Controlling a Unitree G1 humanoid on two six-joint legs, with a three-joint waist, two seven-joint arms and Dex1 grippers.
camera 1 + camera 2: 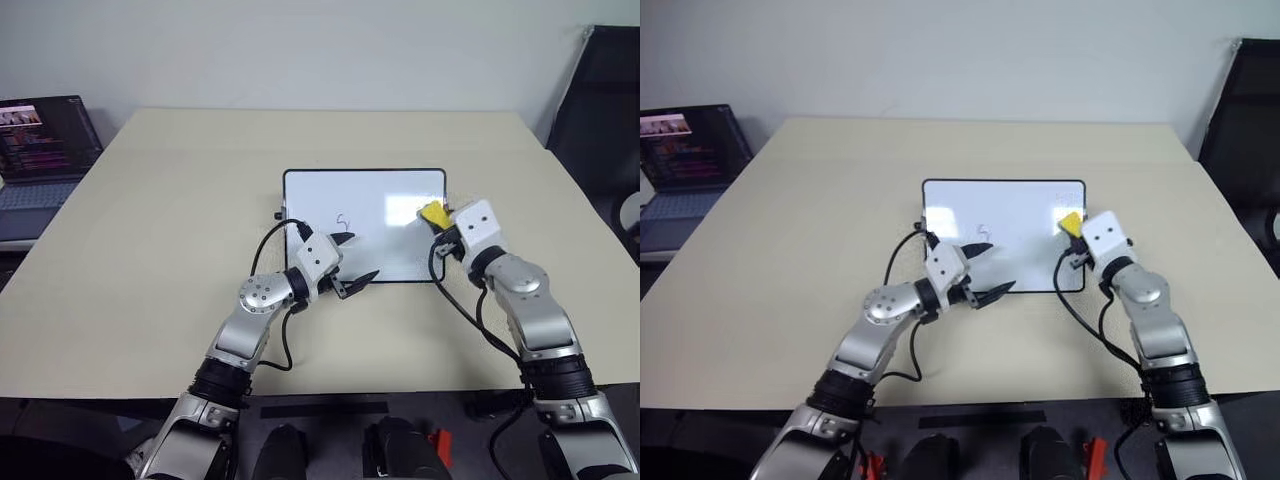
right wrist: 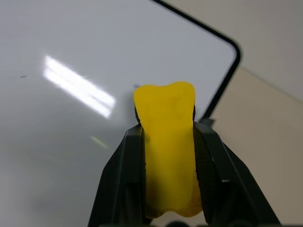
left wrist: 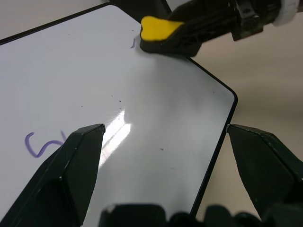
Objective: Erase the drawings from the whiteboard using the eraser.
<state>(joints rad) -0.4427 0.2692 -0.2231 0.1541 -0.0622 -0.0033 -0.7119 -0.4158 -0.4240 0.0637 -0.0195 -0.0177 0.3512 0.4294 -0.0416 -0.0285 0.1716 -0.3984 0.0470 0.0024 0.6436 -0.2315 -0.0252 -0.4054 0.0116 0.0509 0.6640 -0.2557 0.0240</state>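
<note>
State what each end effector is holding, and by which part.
The right end effector grips the eraser by the long sides of its yellow body. The left end effector is open, holding nothing.

A beige table [image 1: 150, 250] lay under both hands and stretched wide on every side of them. A dark open laptop [image 1: 40, 150] with a lit screen stood well apart from the left hand, far out on its outer side, beyond the table edge. A black chair [image 1: 605, 110] stood beyond the right hand, on its outer side.
</note>
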